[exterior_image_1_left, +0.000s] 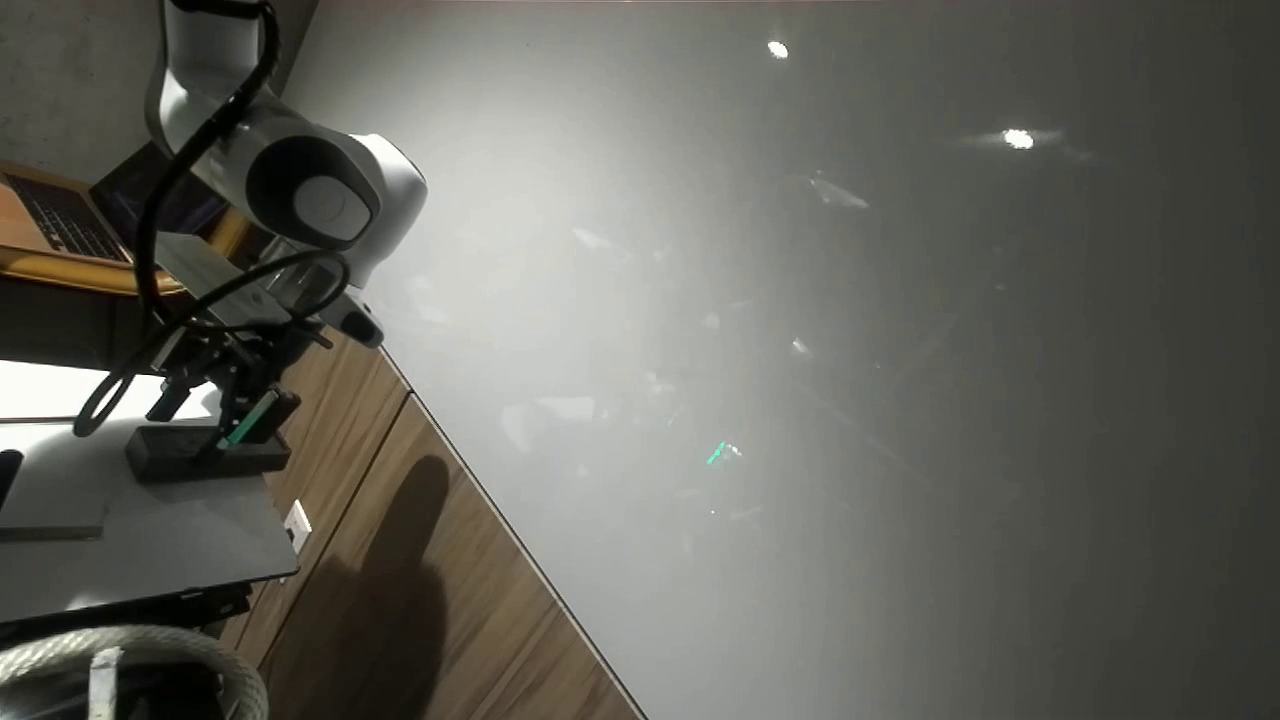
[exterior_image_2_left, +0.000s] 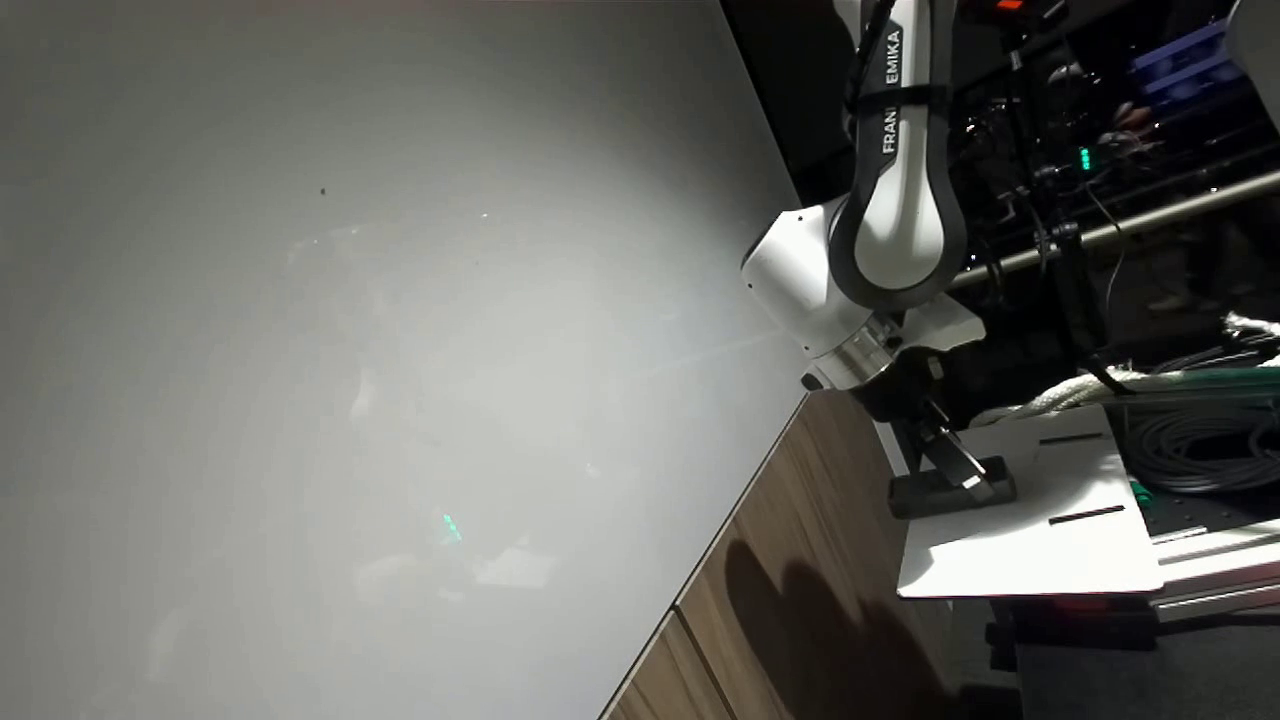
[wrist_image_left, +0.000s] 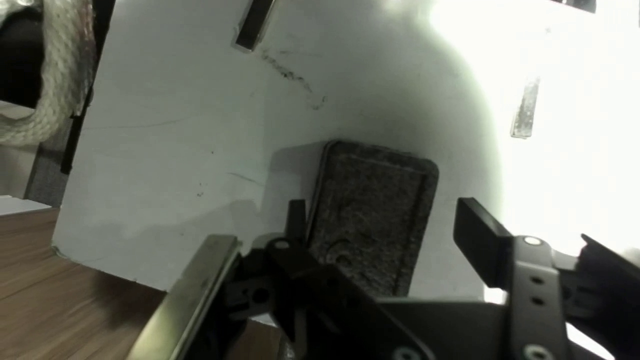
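A dark rectangular block (wrist_image_left: 375, 185) with rounded corners and a rough, fibrous top lies on a white plate (wrist_image_left: 150, 165). My gripper (wrist_image_left: 382, 217) is open around the block. In the wrist view the left finger is close against the block's left edge; whether it touches is unclear. The right finger stands apart from the block, with a gap. The block's near end is hidden behind the gripper. In both exterior views the gripper (exterior_image_1_left: 210, 420) (exterior_image_2_left: 945, 465) points down at the block (exterior_image_1_left: 160, 455) (exterior_image_2_left: 918, 496), which sits on the plate (exterior_image_1_left: 190, 540) (exterior_image_2_left: 1040, 560).
A large glossy pale board (exterior_image_1_left: 700, 300) (exterior_image_2_left: 400, 400) stands beside the arm, above wood panels (exterior_image_1_left: 400, 580) (exterior_image_2_left: 800, 580). Dark strips (wrist_image_left: 256, 27) lie on the plate. A thick braided sleeve (exterior_image_1_left: 150, 640) (wrist_image_left: 62, 65) runs past its edge. A laptop (exterior_image_1_left: 65, 220) is behind.
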